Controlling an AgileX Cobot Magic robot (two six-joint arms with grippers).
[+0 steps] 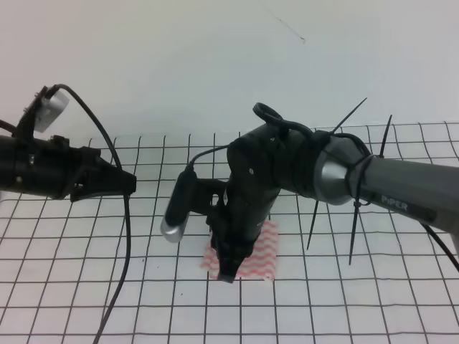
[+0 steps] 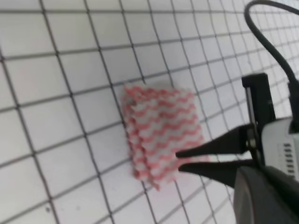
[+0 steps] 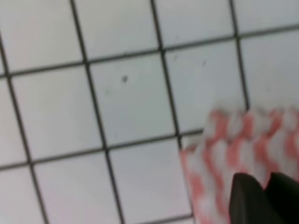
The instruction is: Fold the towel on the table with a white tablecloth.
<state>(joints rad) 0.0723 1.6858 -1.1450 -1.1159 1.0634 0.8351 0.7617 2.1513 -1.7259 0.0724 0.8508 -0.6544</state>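
The towel point(image 1: 259, 249), pink and white wavy stripes, lies folded into a small rectangle on the gridded white tablecloth point(image 1: 373, 301) at the table's middle. My right gripper point(image 1: 228, 276) points steeply down at the towel's near left corner. In the left wrist view its two black fingers point(image 2: 205, 148) are nearly together, and the right gripper point(image 2: 179, 160) holds its tips above the towel point(image 2: 156, 126). The right wrist view shows the right gripper point(image 3: 266, 196) over the towel point(image 3: 233, 149). My left gripper point(image 1: 131, 183) hovers left of the towel, apart from it, seen side-on.
A black cable point(image 1: 125, 251) hangs from the left arm down to the tablecloth. The right arm's grey tube point(image 1: 401, 190) with black zip ties spans the right side. A plain white wall point(image 1: 215, 64) stands behind the table.
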